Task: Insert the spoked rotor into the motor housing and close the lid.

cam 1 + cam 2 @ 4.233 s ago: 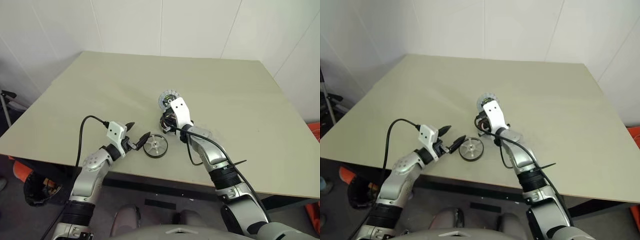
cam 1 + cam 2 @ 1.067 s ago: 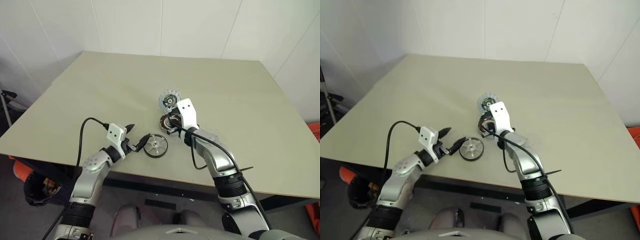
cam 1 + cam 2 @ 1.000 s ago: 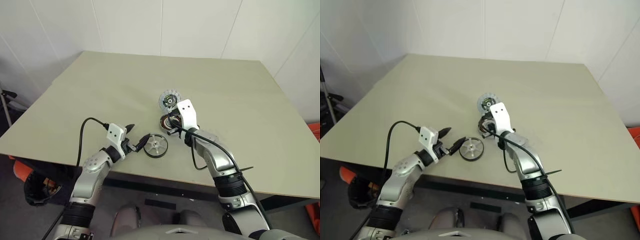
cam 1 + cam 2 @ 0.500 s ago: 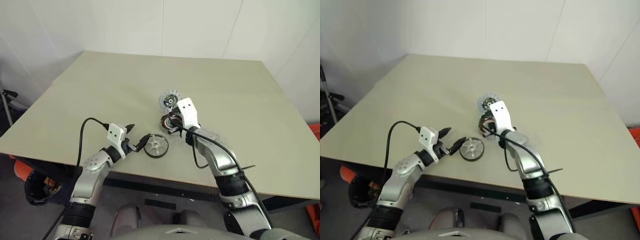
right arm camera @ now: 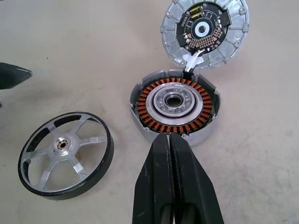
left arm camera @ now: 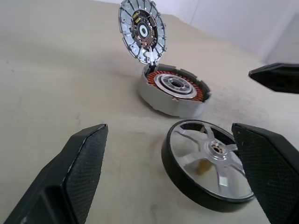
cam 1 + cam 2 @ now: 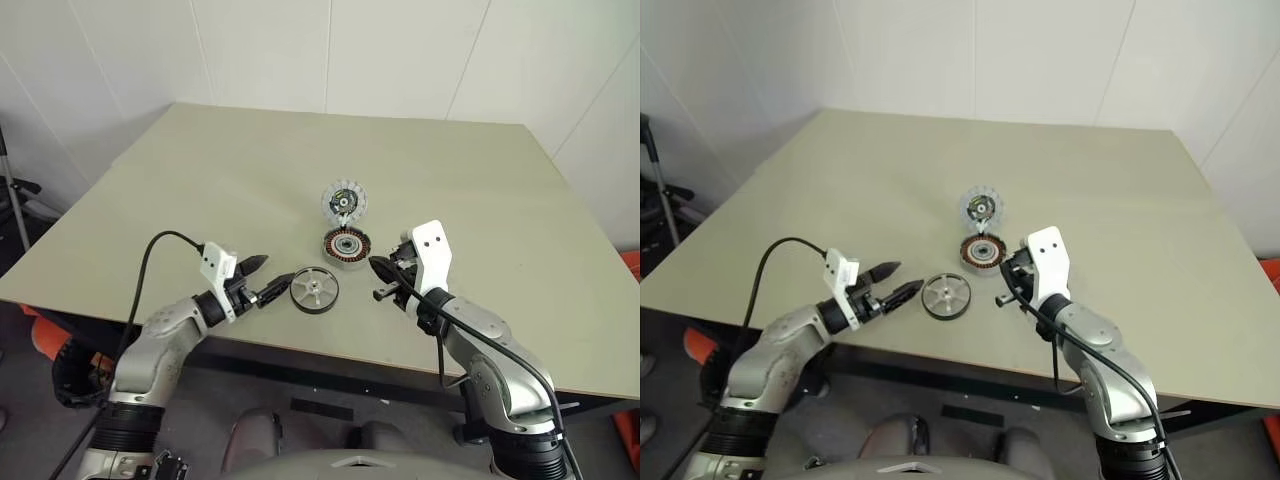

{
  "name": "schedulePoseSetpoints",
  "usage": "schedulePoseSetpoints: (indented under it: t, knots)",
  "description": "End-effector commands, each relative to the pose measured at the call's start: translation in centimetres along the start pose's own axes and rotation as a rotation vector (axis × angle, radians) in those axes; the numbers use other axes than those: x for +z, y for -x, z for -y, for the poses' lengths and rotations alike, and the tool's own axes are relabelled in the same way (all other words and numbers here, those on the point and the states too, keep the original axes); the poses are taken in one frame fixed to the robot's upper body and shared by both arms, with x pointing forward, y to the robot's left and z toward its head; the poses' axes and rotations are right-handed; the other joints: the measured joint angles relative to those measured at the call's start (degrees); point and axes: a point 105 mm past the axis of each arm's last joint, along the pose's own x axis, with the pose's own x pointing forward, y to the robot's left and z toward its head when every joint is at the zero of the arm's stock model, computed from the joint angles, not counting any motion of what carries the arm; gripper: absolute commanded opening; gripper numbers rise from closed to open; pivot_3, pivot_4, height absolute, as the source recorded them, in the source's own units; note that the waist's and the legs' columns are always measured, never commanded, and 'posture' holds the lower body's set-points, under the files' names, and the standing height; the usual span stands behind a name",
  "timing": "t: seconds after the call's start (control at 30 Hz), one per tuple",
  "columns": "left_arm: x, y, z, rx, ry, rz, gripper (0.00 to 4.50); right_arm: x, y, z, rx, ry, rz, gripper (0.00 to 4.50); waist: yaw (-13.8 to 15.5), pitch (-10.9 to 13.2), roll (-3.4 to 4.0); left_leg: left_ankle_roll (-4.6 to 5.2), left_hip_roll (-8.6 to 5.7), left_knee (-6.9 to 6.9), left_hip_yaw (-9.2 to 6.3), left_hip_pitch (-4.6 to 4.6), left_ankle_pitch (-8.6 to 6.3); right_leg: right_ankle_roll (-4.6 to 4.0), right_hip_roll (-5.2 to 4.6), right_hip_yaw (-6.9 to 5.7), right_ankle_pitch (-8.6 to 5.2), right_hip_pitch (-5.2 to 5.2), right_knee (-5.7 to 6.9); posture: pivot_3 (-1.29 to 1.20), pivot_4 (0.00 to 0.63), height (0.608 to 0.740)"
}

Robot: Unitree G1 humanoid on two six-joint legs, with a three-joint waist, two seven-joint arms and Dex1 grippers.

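Nearest you, your left claw (image 7: 272,279) hangs released, jaws spread wide, just beside the spoked rotor (image 7: 314,290), which lies flat on the bench (image 7: 200,190) close to its front edge, untouched. Your right claw (image 7: 384,270) is clenched on nothing, hovering right of the rotor and just short of the motor housing (image 7: 346,244). The housing sits open beyond the rotor, copper windings showing, with the lid (image 7: 343,200) tipped up at its far rim. By my reading you're at the pickup step: nothing is inserted yet. Next, bring the left claw around the rotor's dark rim, lift it level, and centre it over the housing hub.
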Motion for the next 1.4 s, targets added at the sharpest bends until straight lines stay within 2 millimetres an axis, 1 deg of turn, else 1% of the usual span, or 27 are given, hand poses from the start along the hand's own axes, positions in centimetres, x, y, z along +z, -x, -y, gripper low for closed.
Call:
schedulePoseSetpoints:
  t: [0.03,0.17,0.23,0.3,0.4,0.43,0.6,0.87,1.03,1.4]
  knots:
    - [1.9,1.0,0.6,-0.031,0.12,0.029,4.5,1.7,0.7,-0.8,0.019,0.009,0.07,0.02,0.0,0.0,0.0,-0.01,0.0,0.01,0.01,0.0,0.0,0.0,0.0,0.0,0.0,0.0,0.01,0.0,0.0,0.74]
    - [1.0,1.3,1.0,-0.015,0.258,-0.049,4.5,2.3,1.2,-1.4,0.058,-0.001,0.106,0.02,0.0,0.0,0.0,-0.01,0.0,0.01,0.01,-0.02,0.01,-0.23,0.0,0.02,0.13,0.0,0.01,0.0,0.0,0.74]
    - [0.1,1.5,1.1,-0.001,0.306,-0.118,4.5,2.9,1.6,-1.7,0.09,-0.004,0.133,0.02,0.0,0.0,0.0,-0.01,0.0,0.01,0.02,-0.02,0.01,-0.31,0.01,0.01,0.18,0.0,0.01,0.0,0.0,0.74]
    - [-0.5,1.6,1.4,0.005,0.361,-0.178,4.5,3.1,1.9,-1.7,0.108,0.008,0.14,0.02,0.0,0.0,0.0,-0.01,0.01,0.0,0.01,-0.04,0.01,-0.3,0.02,0.01,0.17,-0.02,0.01,0.0,0.0,0.74]
    - [-1.0,1.4,1.7,0.002,0.446,-0.233,4.5,3.2,2.2,-1.6,0.118,0.019,0.138,0.02,0.1,0.0,0.0,-0.01,0.0,0.0,0.01,-0.04,0.01,-0.15,0.02,0.01,0.09,-0.01,0.0,0.0,0.0,0.74]
    - [-1.0,1.3,1.8,-0.002,0.463,-0.239,4.5,3.2,2.2,-1.6,0.115,0.02,0.137,0.02,0.1,0.0,0.0,-0.01,0.0,0.01,0.01,-0.04,0.01,-0.02,0.02,0.01,0.01,0.0,0.0,0.0,0.0,0.74]
    - [-0.7,0.5,1.7,-0.002,0.558,-0.24,4.5,3.0,2.5,-1.3,0.101,0.021,0.128,0.02,0.1,0.0,0.0,-0.05,-0.01,0.02,0.01,-0.02,0.03,0.02,0.01,0.02,-0.01,0.04,-0.01,0.0,0.0,0.74]
    - [-1.1,-0.5,1.6,0.011,0.699,-0.271,4.5,3.0,2.6,-0.9,0.072,0.026,0.122,0.02,0.2,0.0,-0.02,-0.06,0.0,0.05,0.0,-0.03,0.04,0.02,0.02,0.02,-0.01,0.07,-0.04,0.0,0.0,0.74]
    - [-1.1,-0.8,1.5,0.016,0.745,-0.277,4.5,3.0,2.7,-0.8,0.059,0.029,0.12,0.02,0.2,0.0,-0.02,-0.06,-0.01,0.05,0.0,-0.03,0.04,0.03,0.02,0.01,-0.01,0.08,-0.06,0.0,0.0,0.74]
    - [-1.1,-1.8,2.6,-0.04,0.801,-0.29,4.5,3.0,2.5,-0.6,0.045,0.037,0.114,0.02,0.3,0.0,-0.04,-0.06,-0.02,0.05,-0.01,-0.03,0.04,0.06,0.01,0.01,-0.02,0.12,-0.12,0.0,0.0,0.74]
